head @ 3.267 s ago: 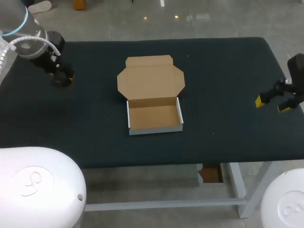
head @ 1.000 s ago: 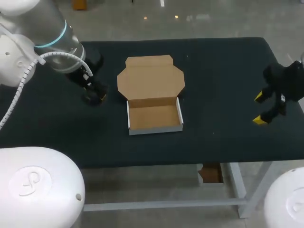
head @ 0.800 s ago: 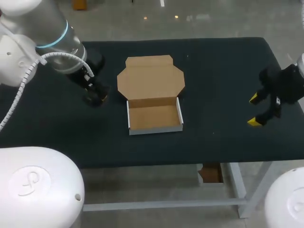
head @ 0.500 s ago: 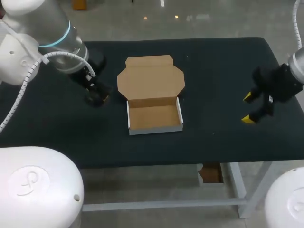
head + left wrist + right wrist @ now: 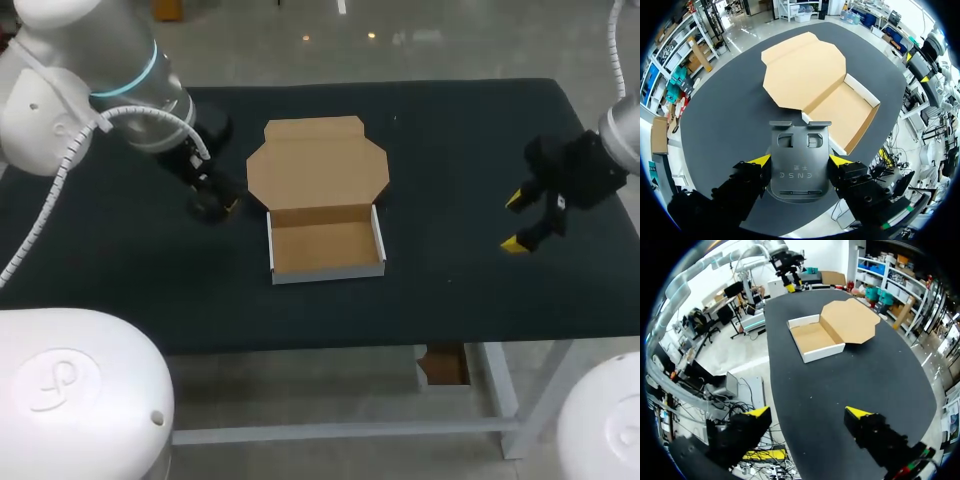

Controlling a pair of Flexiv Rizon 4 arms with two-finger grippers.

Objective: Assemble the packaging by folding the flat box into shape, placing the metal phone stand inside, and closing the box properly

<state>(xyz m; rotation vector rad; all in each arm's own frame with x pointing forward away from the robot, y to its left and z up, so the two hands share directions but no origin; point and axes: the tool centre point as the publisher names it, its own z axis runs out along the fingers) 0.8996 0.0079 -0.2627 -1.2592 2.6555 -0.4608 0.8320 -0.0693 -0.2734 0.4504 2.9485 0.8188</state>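
Left arm is seen coming in from the left, and its pincer is held just left of the box, well above the dark surface. In the left wrist view that pincer is clamped on the metal phone stand: one yellow tip is pressed against each side of the dark grey plate. The stand's slotted end is pointed toward the box, which lies just ahead of it. The box is laid open near the middle of the surface. Its shallow white-walled tray is turned toward the robot, and its brown lid flap is spread flat on the far side of the tray. Well to the right of the box, the right pincer is held above the surface with its yellow tips set wide apart. In the right wrist view only dark surface is seen between the spread tips, and the box is shown ahead of them, well apart.
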